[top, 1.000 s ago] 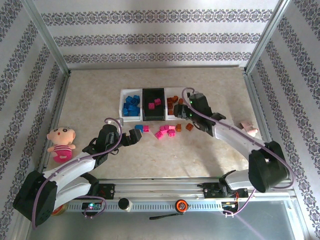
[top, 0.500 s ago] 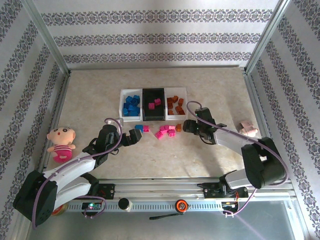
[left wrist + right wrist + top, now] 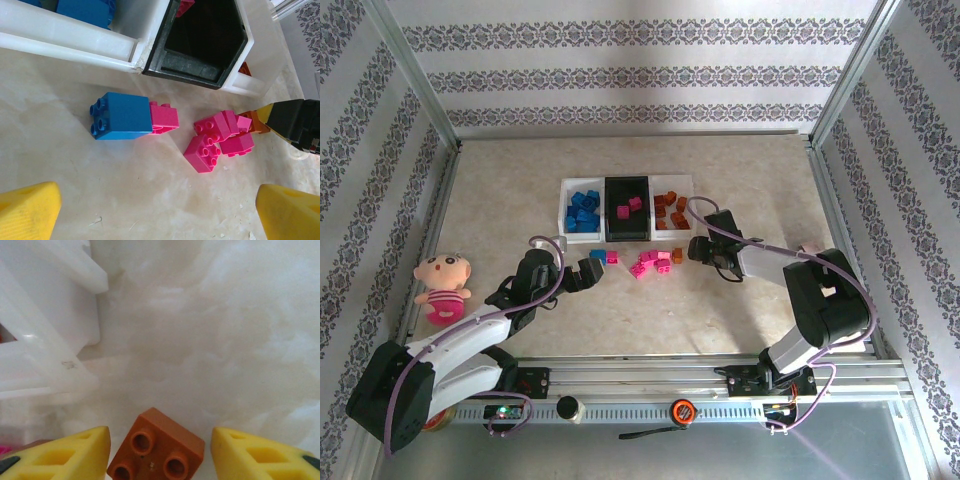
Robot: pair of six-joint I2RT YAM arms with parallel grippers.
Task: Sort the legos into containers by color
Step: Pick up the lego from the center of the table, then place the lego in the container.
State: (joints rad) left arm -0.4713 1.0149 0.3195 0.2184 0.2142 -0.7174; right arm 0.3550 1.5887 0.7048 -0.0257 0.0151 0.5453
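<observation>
Right tool low at table, jaws astride orange-brown lego

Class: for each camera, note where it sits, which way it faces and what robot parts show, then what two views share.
Top external: above and behind, facing down at the table; both arms, left claw, right claw.
Left wrist: on the left arm, facing the blue brick and black tray; its yellow fingertips.
Right wrist: on the right arm, facing down at an orange-brown brick; its yellow fingertips.
Shared: pink bricks, top and left wrist.
</observation>
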